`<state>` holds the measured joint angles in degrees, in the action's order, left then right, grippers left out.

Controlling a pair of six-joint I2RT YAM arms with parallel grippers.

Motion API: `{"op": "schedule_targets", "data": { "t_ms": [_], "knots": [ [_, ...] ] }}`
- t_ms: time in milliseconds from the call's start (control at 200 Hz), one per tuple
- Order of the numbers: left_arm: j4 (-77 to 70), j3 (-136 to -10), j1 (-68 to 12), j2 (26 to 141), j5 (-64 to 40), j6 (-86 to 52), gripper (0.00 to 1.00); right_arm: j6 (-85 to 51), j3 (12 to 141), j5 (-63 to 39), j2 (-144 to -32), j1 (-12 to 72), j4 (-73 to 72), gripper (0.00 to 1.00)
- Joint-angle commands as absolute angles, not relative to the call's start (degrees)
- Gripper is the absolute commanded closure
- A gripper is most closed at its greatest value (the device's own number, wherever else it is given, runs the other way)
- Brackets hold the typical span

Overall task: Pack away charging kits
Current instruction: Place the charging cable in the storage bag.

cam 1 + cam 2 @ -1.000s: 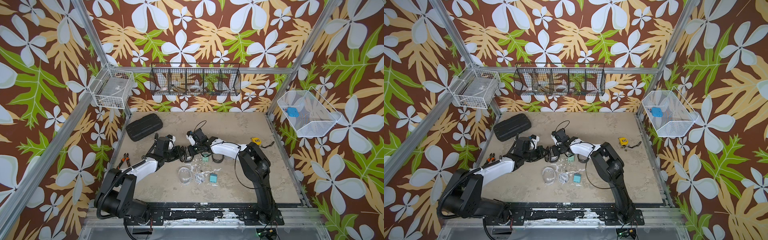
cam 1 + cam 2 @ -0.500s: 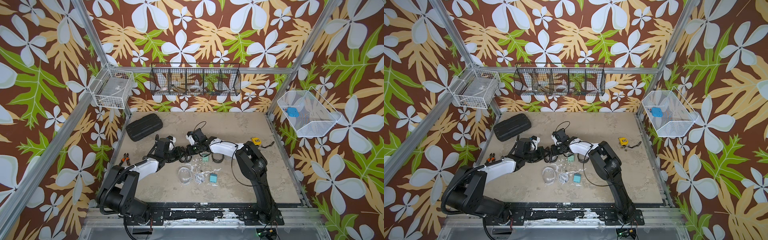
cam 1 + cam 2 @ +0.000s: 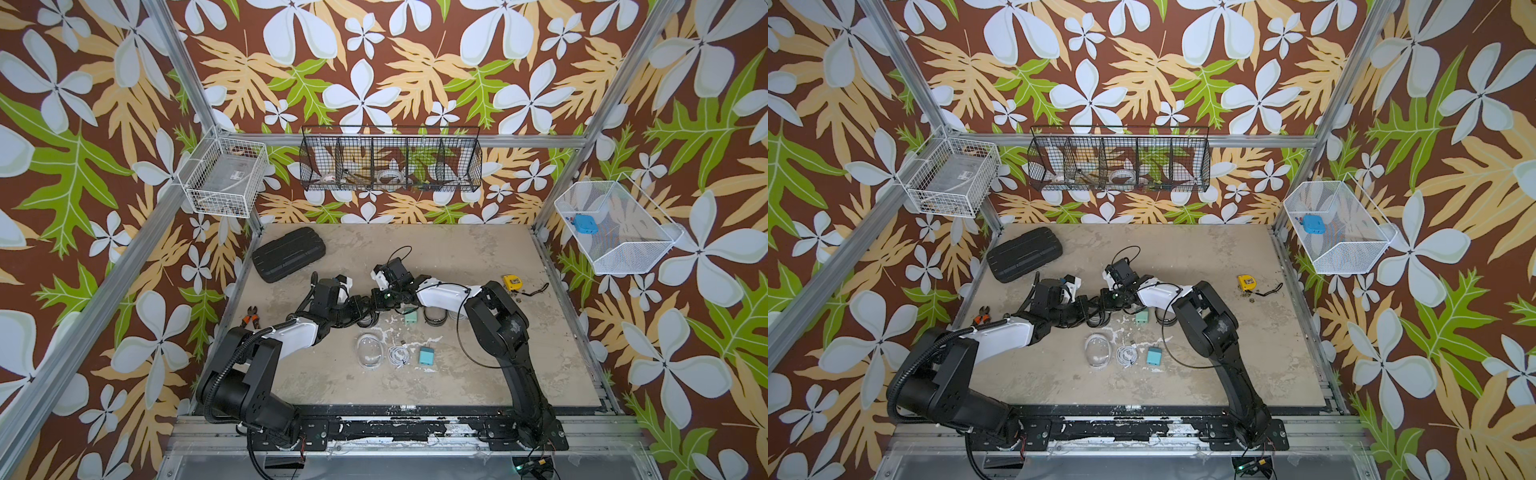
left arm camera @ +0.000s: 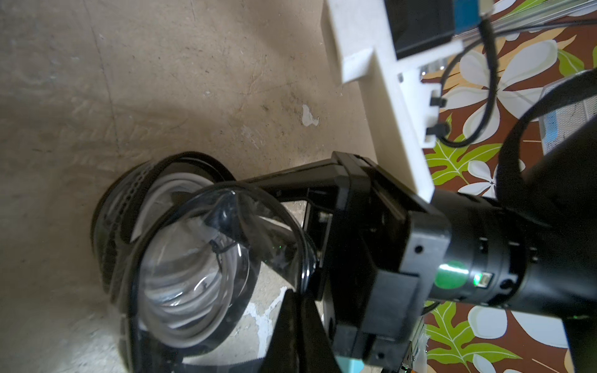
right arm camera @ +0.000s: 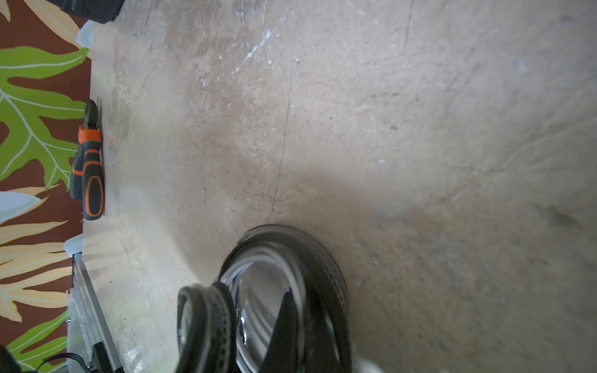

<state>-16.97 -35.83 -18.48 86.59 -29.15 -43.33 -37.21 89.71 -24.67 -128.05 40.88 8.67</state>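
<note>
Black-rimmed pouch (image 4: 193, 268) clamped by left end effector (image 3: 360, 312) and right end effector (image 3: 376, 303) — white cable (image 4: 181, 306) inside.

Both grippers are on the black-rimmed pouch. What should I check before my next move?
1. Left gripper and right gripper shut on the black-rimmed pouch: ok.
2. Coiled white cable inside that pouch: ok.
3. Plug block inside it: not ok, only cable shows.
4. Pouch zipped: not ok, its mouth gapes.
5. Mint green plug block free on the table: ok.
6. Clear pouch, loose cable and teal plug block packed: not ok, they lie apart.
</note>
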Motion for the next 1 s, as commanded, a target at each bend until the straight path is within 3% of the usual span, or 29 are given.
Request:
{"op": "schedule_targets", "data": {
  "t_ms": [0, 295, 626, 796, 996],
  "knots": [
    [-18.73, -35.85, -18.46, 86.66, -30.39, -43.59, 1.00, -41.20, 89.07, -28.38, -127.19, 40.79, 5.01, 1.00],
    [-18.11, -36.47, -18.48, 86.92, -30.57, -42.98, 1.00, -44.24, 90.87, -32.41, -129.22, 41.03, 4.48, 0.98],
    [-16.38, -37.00, -17.89, 86.38, -30.15, -41.55, 1.00, -42.51, 85.68, -31.15, -126.83, 40.51, 2.57, 0.62],
    [-13.60, -37.98, -17.43, 86.04, -29.38, -39.40, 1.00, -40.02, 84.13, -30.43, -122.25, 40.41, 4.31, 0.58],
    [-11.72, -38.93, -17.18, 86.22, -29.27, -38.02, 1.00, -37.06, 81.46, -29.12, -116.79, 40.32, 5.67, 0.45]
  ]
}}
